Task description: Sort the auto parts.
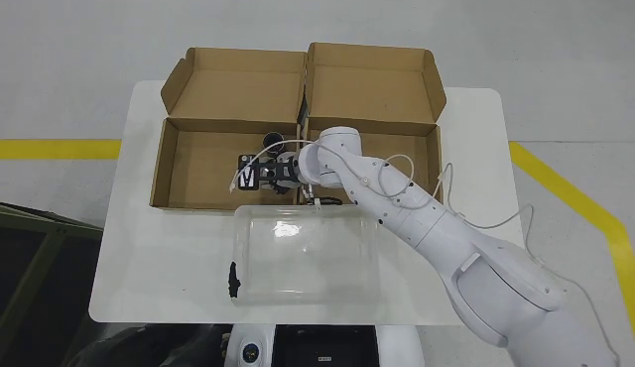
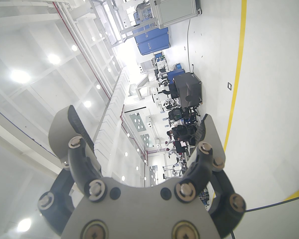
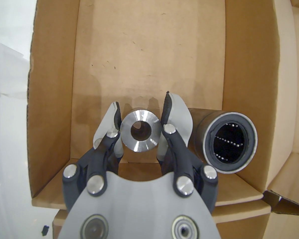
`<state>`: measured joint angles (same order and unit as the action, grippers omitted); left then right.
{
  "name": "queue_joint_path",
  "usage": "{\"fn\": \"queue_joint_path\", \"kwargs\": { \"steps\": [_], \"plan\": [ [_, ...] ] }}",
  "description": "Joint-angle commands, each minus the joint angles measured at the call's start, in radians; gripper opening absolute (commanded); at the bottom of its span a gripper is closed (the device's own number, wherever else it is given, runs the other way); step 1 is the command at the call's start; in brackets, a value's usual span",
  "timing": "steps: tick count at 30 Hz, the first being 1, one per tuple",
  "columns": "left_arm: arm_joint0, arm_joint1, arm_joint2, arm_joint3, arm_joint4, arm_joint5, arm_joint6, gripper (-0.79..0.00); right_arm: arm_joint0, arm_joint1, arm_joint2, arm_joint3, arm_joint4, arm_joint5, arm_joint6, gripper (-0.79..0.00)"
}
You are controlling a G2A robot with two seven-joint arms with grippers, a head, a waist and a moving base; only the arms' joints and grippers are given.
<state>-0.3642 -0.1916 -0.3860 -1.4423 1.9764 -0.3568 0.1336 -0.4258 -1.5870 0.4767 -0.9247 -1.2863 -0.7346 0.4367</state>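
two open cardboard boxes stand side by side at the far half of the white surface (image 1: 139, 258), flaps up: the left box (image 1: 198, 169) and the right box (image 1: 372, 94). two metal parts sit in the left box, near the wall next to the right box. one is a bright steel sleeve (image 3: 152, 135) with a round bore. the other is a dark linear bearing (image 3: 201, 125) with rows of small balls inside, lying just beside the sleeve. the right pincer (image 3: 141, 114) is inside the left box, narrow, with a pad against each side of the sleeve. whether the sleeve rests on the box floor cannot be told. the left pincer (image 2: 139, 115) is wide, with nothing between its fingers, and points out into the room.

one clear plastic bin (image 1: 303, 258) lies on the near half of the surface, just in front of the boxes, and the right arm crosses over its far corner. one small black piece (image 1: 232, 280) shows at the bin's near left edge.

the floor is pale grey with a yellow line (image 1: 60, 149). the left wrist view looks into a bright hall with ceiling lights and machines.
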Motion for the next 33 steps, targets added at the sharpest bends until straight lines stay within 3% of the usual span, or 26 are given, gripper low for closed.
{"fn": "queue_joint_path", "kwargs": {
  "steps": [1, 20, 33],
  "plan": [
    [0.0, 0.0, 0.0, 0.0, 0.0, 0.0, 0.0, 0.0, -0.003, 0.001, 0.008, -0.007, -0.001, -0.002, 0.001, -0.465],
    [0.0, 0.0, 0.0, 0.0, 0.0, 0.0, 0.0, 0.0, -0.075, 0.05, 0.146, -0.275, -0.006, -0.044, -0.049, -0.434],
    [0.0, 0.0, 0.0, 0.0, 0.0, 0.0, 0.0, 0.0, -0.293, 0.139, 0.347, -0.6, -0.025, -0.08, -0.021, -0.422]
  ]
}}
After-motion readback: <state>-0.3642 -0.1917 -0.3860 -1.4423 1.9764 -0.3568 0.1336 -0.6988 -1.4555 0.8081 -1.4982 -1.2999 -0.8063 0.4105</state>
